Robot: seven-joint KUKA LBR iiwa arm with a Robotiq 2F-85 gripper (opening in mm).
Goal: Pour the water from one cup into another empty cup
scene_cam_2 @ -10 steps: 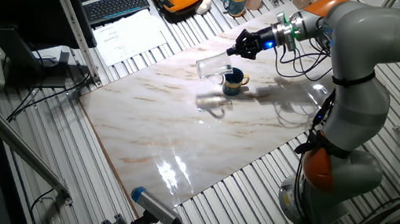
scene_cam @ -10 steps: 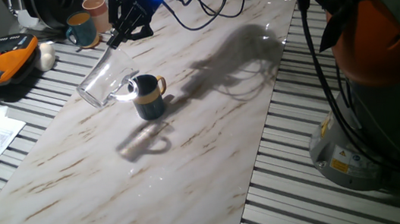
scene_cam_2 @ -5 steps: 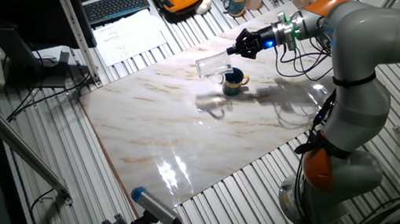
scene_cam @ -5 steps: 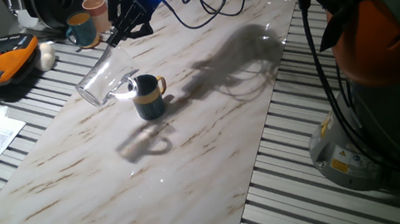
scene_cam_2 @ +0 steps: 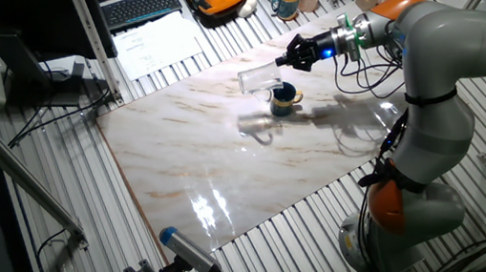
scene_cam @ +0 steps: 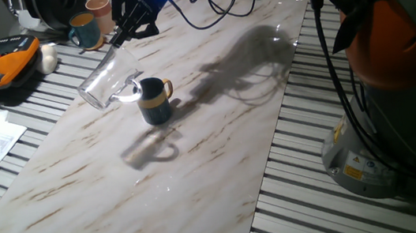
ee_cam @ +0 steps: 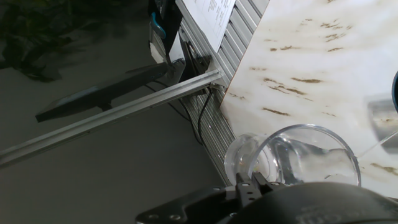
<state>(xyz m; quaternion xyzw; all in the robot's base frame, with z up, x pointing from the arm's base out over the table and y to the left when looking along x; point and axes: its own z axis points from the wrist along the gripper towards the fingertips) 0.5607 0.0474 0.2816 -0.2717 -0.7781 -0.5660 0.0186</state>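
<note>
The glass mug is hanging tipped close to horizontal over the marble surface, mouth pointing back toward the arm, its rim sitting just beside and slightly above the dark navy mug. The water can't be made out in either fixed view (too small and clear), and the hand view is showing only the glass mug's rim, base and wall with nothing clearly liquid inside. The navy mug is standing upright on the surface, yellow-tan handle facing the arm's side.

The end effector is gripping the glass mug at its rim end, fingers clamped around it, wrist rolled over for the pour.

Judging progress: the pour is looking under way or nearly done, and righting the glass is probably next.

Risks from here:
- the glass mouth is appearing offset to the side of the navy mug's opening, so any flow could be landing on the marble
- grip on smooth glass near the rim is shaky, so a fast wrist roll could let it slip
- lowering while tilted could knock the navy mug over

Off the marble, a teal mug and a pinkish cup are sitting well apart from the action.
</note>
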